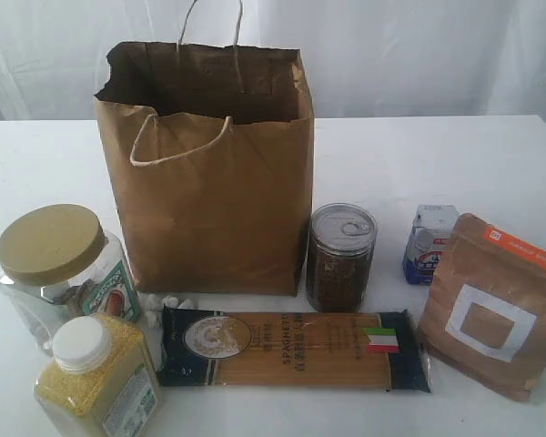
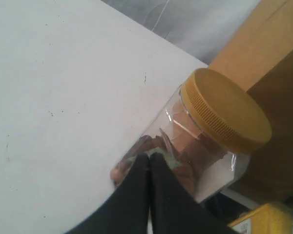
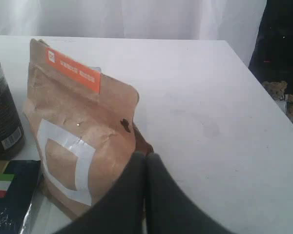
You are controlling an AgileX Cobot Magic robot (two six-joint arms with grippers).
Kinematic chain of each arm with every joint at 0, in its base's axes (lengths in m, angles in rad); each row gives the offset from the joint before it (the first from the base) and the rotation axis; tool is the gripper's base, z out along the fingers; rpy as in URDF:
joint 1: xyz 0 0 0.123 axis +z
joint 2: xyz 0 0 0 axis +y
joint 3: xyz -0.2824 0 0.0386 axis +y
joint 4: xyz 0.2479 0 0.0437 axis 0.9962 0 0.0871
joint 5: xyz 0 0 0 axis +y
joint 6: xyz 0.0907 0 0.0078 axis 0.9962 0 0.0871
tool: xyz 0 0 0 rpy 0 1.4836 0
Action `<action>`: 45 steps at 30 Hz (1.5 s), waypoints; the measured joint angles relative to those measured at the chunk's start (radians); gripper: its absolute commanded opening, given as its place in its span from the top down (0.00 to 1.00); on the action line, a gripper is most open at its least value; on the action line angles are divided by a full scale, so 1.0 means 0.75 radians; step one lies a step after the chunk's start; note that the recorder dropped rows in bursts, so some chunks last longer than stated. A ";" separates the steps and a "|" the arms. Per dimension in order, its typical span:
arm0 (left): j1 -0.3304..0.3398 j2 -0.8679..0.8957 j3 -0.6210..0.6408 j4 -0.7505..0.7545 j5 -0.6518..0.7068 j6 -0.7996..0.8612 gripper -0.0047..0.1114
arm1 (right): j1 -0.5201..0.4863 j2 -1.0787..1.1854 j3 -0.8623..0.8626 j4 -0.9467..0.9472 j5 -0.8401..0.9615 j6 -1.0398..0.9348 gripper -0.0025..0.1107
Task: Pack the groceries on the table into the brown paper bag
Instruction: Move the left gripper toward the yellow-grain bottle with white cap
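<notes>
The tall brown paper bag stands open at the middle back of the table. Left of it sits the gold-lidded clear jar, with the white-capped yellow-grain jar in front. The dark spaghetti packet lies flat before the bag. The pull-tab can, the blue-white carton and the orange-labelled brown pouch stand to the right. Neither arm shows in the exterior view. My left gripper is shut and empty near the clear jar. My right gripper is shut and empty beside the pouch.
Small white pebble-like bits lie between the clear jar and the spaghetti packet. A white curtain hangs behind the table. The table's right edge runs well to the right of the pouch, with dark floor and a soft toy beyond it.
</notes>
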 measured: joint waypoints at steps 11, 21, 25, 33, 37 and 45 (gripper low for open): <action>0.000 -0.003 0.003 -0.008 -0.685 0.015 0.96 | 0.000 0.000 0.000 0.000 0.000 0.000 0.98; 0.000 0.318 -0.529 0.104 -1.041 0.129 0.96 | 0.000 0.000 0.000 0.000 0.000 0.000 0.98; 0.000 0.622 -0.845 0.480 -0.831 0.098 0.96 | 0.000 0.000 0.000 0.000 0.000 0.000 0.98; -0.003 1.131 -1.223 1.005 0.368 -0.117 0.96 | 0.000 0.000 0.000 0.000 0.000 0.026 0.98; -0.003 1.202 -1.256 0.577 0.644 0.335 0.96 | 0.000 0.000 0.000 0.000 0.000 0.026 0.98; -0.003 1.208 -1.076 -0.288 1.096 1.058 0.96 | 0.000 0.000 0.000 0.000 0.000 0.029 0.98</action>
